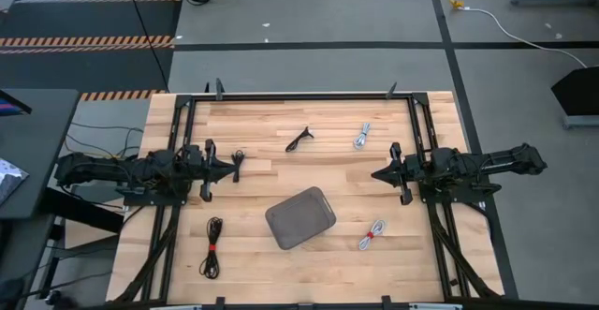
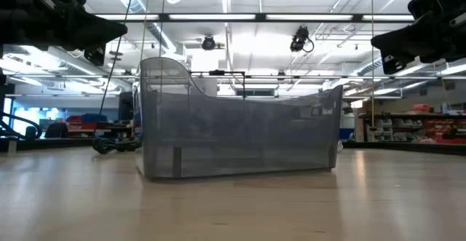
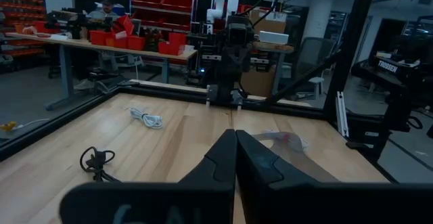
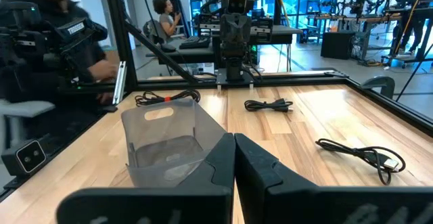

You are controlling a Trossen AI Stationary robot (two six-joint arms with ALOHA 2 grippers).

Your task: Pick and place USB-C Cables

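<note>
Several coiled USB-C cables lie flat on the wooden table, none of them touched. A black one [image 1: 299,139] and a white one [image 1: 361,136] lie toward the far edge. A white one with a red band [image 1: 372,234] and a black one with a red band [image 1: 214,244] lie toward the near edge. Another black cable [image 1: 238,165] lies under the tip of my left gripper [image 1: 231,169], which is shut and held above the table. My right gripper [image 1: 376,173] is shut too, hovering at the right. Both wrist views show the fingers closed together [image 3: 235,149] [image 4: 235,153].
A grey translucent tray [image 1: 299,218] stands near the table's middle, between the grippers and a little toward the near edge [image 2: 240,132]. A black frame [image 1: 309,95] runs along the table's far edge and sides. Bare wood lies between the cables. People show in the room behind.
</note>
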